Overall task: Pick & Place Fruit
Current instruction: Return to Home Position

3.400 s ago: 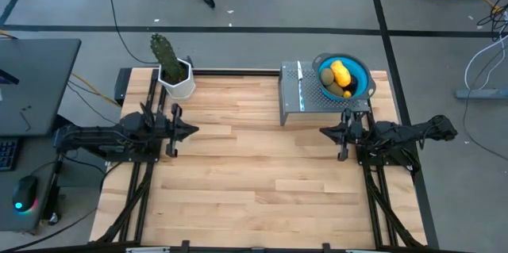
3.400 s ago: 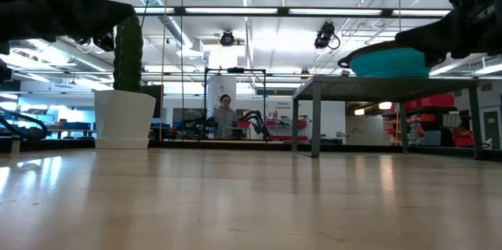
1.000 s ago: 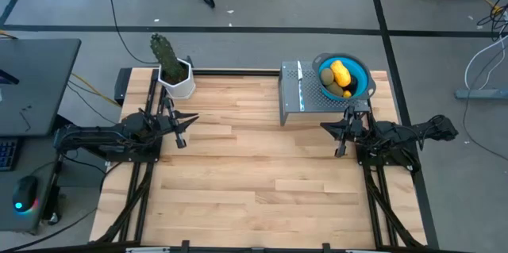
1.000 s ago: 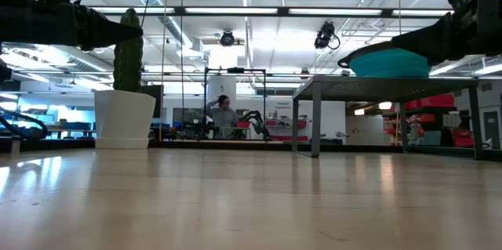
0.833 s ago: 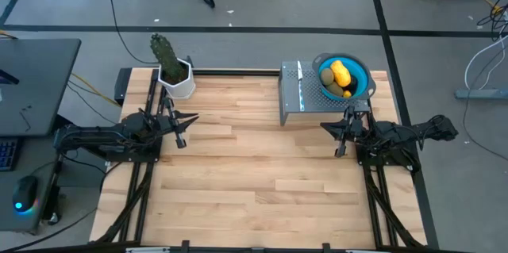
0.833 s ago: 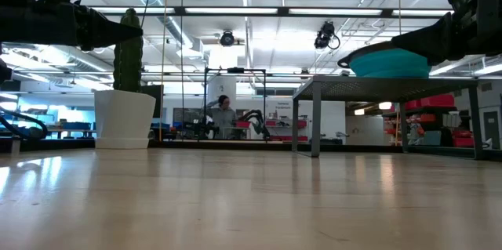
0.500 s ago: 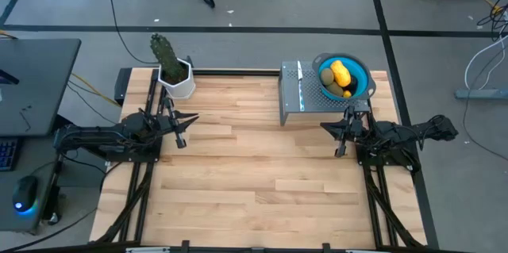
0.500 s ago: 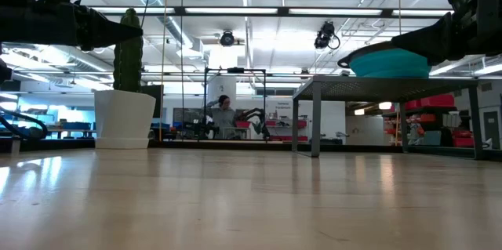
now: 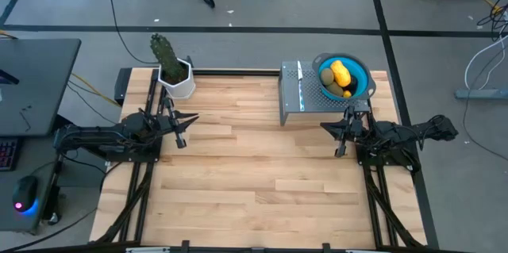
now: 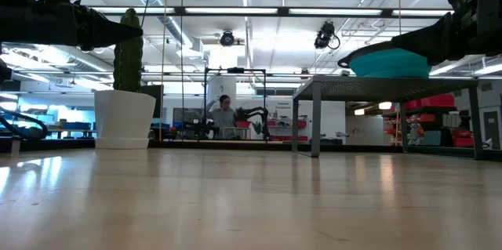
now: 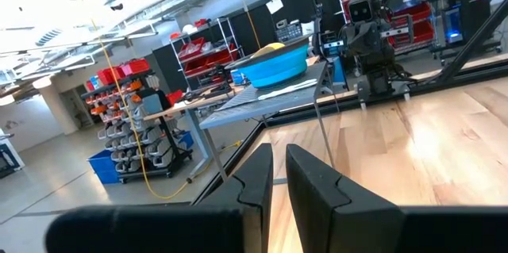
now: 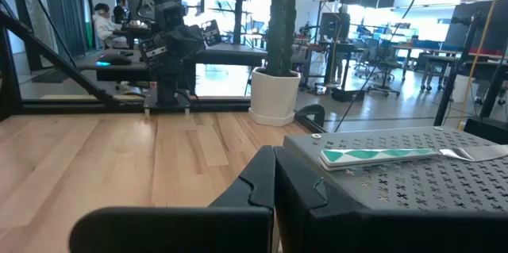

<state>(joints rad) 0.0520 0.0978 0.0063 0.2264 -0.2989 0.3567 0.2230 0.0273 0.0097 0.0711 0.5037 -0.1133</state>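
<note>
1. Two end effectors hover over the counter [image 9: 254, 174]. On the left side, the left end effector [image 11: 279, 158] has its fingers almost pressed together with only a thin slit between them, and it holds nothing.
2. A cactus [image 9: 163, 51] in a white pot [image 9: 179, 84] stands at the far left corner.
3. Right of centre, a perforated metal shelf [image 9: 295, 104] carries a knife [image 9: 300, 78], which lies just left of a blue strainer bowl [image 9: 367, 74].
4. The fruit [image 9: 338, 78] sits in that bowl. The yellow piece [image 9: 340, 72] lies slanted, its long axis running from far-left to near-right, with olive ovals [image 9: 328, 77] just beside it.
5. The right end effector [image 12: 275, 158], near the shelf's front, is pressed together and empty.
</note>
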